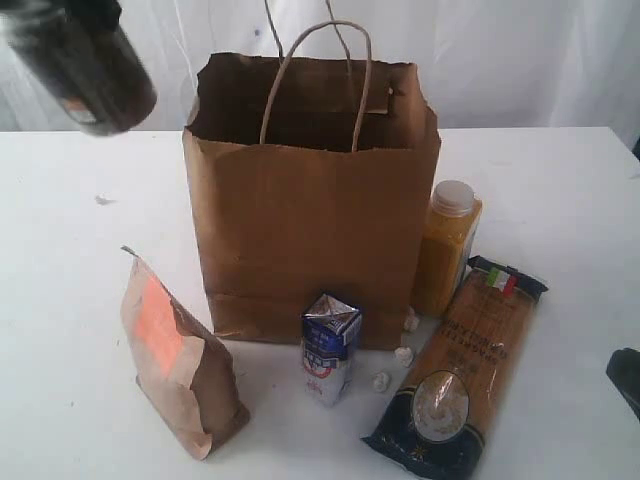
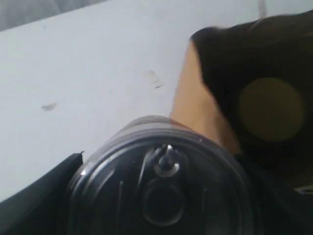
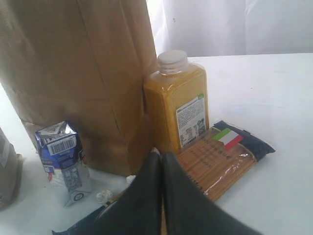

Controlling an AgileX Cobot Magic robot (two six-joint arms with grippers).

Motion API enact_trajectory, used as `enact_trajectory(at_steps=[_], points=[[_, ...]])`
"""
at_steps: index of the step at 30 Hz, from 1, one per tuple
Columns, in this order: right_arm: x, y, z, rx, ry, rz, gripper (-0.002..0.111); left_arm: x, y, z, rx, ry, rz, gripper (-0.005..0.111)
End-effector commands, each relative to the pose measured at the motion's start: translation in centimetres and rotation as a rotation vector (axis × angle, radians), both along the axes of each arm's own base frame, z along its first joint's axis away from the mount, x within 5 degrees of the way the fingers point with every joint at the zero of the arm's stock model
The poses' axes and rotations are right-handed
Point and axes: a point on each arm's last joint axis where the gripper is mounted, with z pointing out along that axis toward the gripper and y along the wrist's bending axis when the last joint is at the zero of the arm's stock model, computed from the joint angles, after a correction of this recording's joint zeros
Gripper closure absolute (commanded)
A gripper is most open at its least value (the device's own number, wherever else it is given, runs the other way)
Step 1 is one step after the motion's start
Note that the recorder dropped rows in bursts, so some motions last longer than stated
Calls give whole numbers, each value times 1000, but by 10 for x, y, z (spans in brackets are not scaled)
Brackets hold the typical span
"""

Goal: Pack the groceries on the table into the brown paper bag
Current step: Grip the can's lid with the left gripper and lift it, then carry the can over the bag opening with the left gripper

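My left gripper (image 2: 159, 210) is shut on the dark silver-topped can (image 1: 85, 65), which hangs in the air up left of the brown paper bag (image 1: 310, 230). The bag stands open mid-table; a blurred yellow lid (image 2: 269, 110) shows inside it. In front of the bag stand the kraft pouch (image 1: 175, 360) and the blue-white carton (image 1: 330, 345). To its right are the orange juice bottle (image 1: 448, 250) and the flat-lying pasta packet (image 1: 460, 370). My right gripper (image 3: 161, 155) is shut and empty, in the air to the right of the pasta packet, pointing at the bottle.
Small white crumpled bits (image 1: 392, 365) lie at the bag's foot between the carton and the pasta packet. The white table (image 1: 560, 200) runs back to a white curtain. The bag's two loop handles (image 1: 315, 80) stand up above its mouth.
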Motion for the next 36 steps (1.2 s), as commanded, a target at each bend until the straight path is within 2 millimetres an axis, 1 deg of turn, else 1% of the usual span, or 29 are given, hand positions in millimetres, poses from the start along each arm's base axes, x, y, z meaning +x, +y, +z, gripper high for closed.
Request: enact_trajectory(at_steps=[1,3,4,7,9,16,18,22,27,30,36], points=[[0,0,-1,-7,-8,-2,108,-26,-7,50,-152,-106,-133,107],[0,0,-1,-7,-8,-2,108,-26,-10,60,-183,-128,-163,107],[0,0,-1,-7,-8,-2,108,-26,-11,61,-188,-124,-170,107],[0,0,-1,-7,-8,-2,108,-18,-18,59,-204,-82,-204,107],[0,0,-1,-7,-8,-2,108,-12,-29,54,-194,-73,-249,107],[0,0,-1,-7,-8,-2,108,15,-67,32,-136,-79,-286,107],[0,0,-1,-7,-8,-2,108,23,-73,25,-117,-75,-283,107],[0,0,-1,-7,-8,-2,108,40,-82,9,-97,-45,-274,107],[0,0,-1,-7,-8,-2,108,56,-91,-7,-79,-38,-281,107],[0,0,-1,-7,-8,-2,108,63,-95,-15,-69,-19,-284,107],[0,0,-1,-7,-8,-2,108,75,-102,-40,-17,70,-304,107]])
